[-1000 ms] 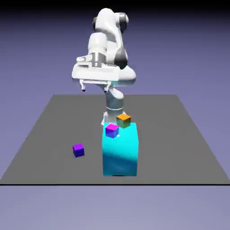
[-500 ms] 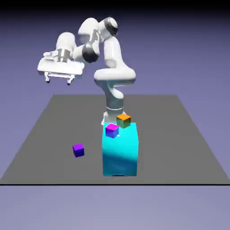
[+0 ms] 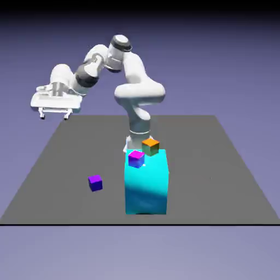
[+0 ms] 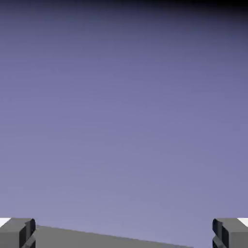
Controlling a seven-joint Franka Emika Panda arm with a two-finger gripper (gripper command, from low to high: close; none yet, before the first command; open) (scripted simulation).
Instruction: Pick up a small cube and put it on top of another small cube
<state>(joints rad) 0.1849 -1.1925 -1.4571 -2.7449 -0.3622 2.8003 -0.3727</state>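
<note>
Glossy white arm (image 3: 134, 82), matt grey table (image 3: 219, 164), smooth cyan block (image 3: 146, 186), matt grey fingers (image 4: 22, 232)

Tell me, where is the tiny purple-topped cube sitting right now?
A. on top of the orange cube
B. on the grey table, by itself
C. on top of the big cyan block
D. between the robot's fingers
B: the small cube lies alone on the table, to the exterior view's left of the big cyan block, while the open gripper is high up and holds nothing.
</note>
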